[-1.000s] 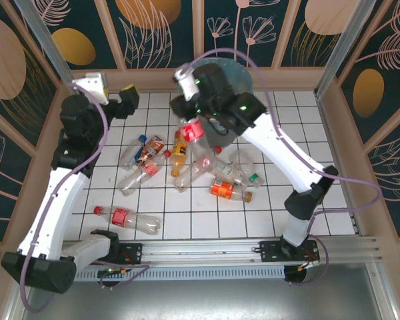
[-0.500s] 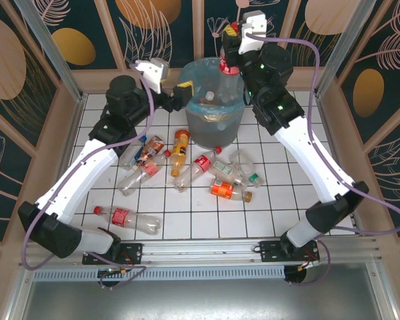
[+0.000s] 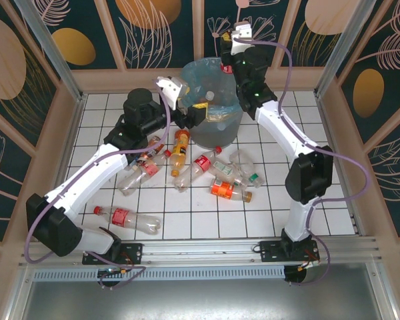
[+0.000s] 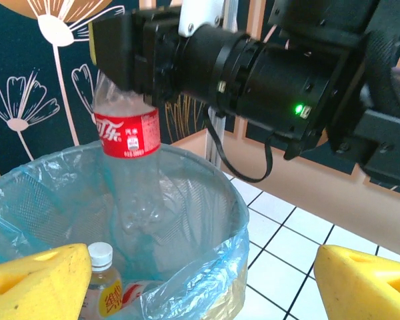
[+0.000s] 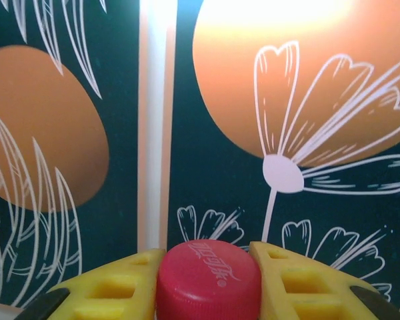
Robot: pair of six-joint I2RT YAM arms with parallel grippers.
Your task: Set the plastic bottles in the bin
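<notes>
Tabletop (image 3: 320,200): loose plastic bottles (image 3: 187,170) lie scattered just short of the bin (image 3: 219,137).
Left gripper (image 4: 200,283): spread wide, empty, at the bin's near rim.
Bin: directly beneath the held bottle (image 4: 128,133).
Held bottle: hangs upright, long axis vertical, base inside the bin's mouth.
Right gripper (image 5: 208,283): clamped on its red cap (image 5: 208,267), above the bin; release looks due.
</notes>
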